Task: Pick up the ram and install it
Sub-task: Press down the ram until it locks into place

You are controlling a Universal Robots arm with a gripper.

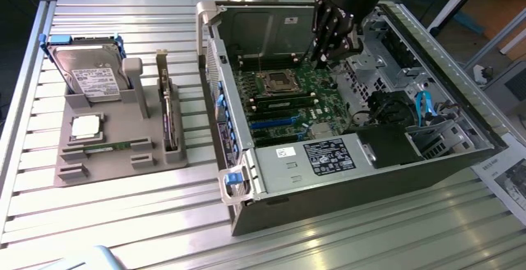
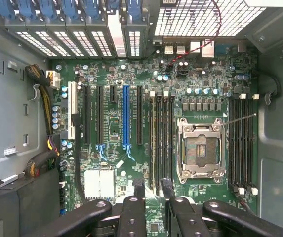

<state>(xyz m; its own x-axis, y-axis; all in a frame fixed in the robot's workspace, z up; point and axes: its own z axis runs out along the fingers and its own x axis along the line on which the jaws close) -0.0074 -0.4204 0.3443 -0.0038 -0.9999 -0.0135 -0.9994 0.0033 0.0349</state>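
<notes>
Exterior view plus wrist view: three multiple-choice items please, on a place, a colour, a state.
1. The ram lies in: A a grey holder; B a cardboard box; C a glass jar.
2. The hard drive sits in a bracket coloured: A red; B yellow; C blue.
3. The pincer is: A shut on the ram; B open, empty; C shut on a cable.
1 A, the green stick rests in the holder; 2 C, blue tabs flank the drive; 3 B, its fingers stand apart, nothing between.
</notes>
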